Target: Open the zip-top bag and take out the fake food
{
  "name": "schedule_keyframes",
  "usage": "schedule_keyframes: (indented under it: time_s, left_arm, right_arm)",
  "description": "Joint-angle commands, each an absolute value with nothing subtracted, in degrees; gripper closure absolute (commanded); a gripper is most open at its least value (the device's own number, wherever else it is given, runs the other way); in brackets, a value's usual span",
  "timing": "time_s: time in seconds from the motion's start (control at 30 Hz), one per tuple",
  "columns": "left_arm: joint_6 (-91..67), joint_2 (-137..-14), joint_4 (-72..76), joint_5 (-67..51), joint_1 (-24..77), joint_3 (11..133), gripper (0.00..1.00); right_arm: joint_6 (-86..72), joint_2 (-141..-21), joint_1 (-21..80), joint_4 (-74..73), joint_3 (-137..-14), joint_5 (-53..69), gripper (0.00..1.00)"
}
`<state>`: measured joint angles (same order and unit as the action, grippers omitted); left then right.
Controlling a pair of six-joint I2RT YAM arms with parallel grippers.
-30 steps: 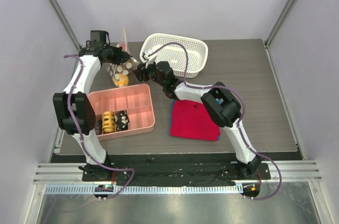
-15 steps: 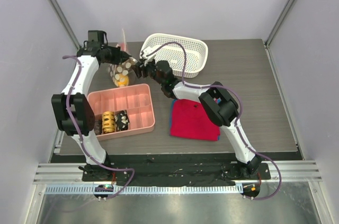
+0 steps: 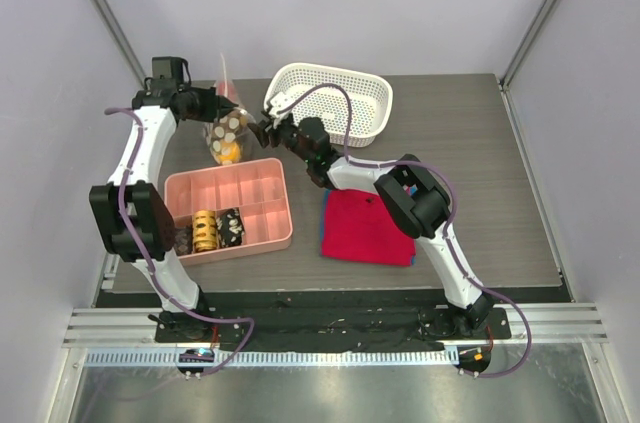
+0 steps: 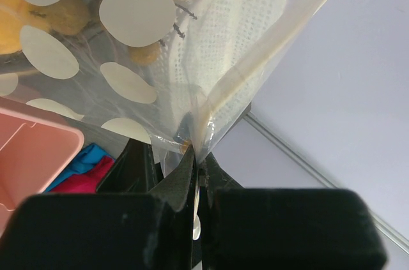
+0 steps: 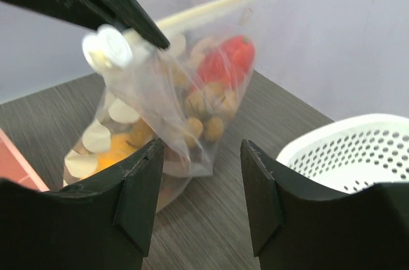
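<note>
The zip-top bag (image 3: 228,129), clear with white dots, hangs upright at the back left above the table. My left gripper (image 3: 213,101) is shut on its upper corner by the zip strip, as the left wrist view (image 4: 198,158) shows. Inside lies the fake food: a tan ball cluster (image 5: 206,114), a red piece (image 5: 227,59) and an orange-yellow fruit (image 5: 119,152). My right gripper (image 3: 262,130) is open just right of the bag; in its own view (image 5: 201,155) the bag's lower edge (image 5: 192,155) sits before the jaws, untouched.
A white mesh basket (image 3: 352,115) stands at the back, right of the bag, also in the right wrist view (image 5: 358,149). A pink tray (image 3: 262,233) with a yellow coil and dark blocks lies in front of the bag. A red cloth (image 3: 367,227) lies mid-table.
My left arm has swung left and drawn the bag's top corner with it, so the bag hangs more upright. My right gripper has edged a little toward the bag.
</note>
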<state>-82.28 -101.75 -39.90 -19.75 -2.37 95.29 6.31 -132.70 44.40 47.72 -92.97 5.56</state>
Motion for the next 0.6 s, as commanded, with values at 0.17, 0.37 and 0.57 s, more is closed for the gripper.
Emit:
schedule_keyframes:
  time_s: [0.17, 0.37, 0.57]
  left_arm:
    - [-83.1, -99.1, -39.5, -22.4, -2.5, 95.7, 1.00]
    - [-83.1, -98.6, -37.7, -23.6, -2.5, 94.4, 1.00]
    - [-76.6, -95.8, -42.4, -19.6, -2.5, 94.5, 0.39]
  right_arm:
    - [5.0, -132.5, 44.6, 53.5, -97.2, 10.1, 0.40]
    - [3.3, -134.4, 44.8, 51.9, -100.6, 10.5, 0.79]
    - [5.7, -133.2, 45.6, 48.7, -100.9, 10.8, 0.99]
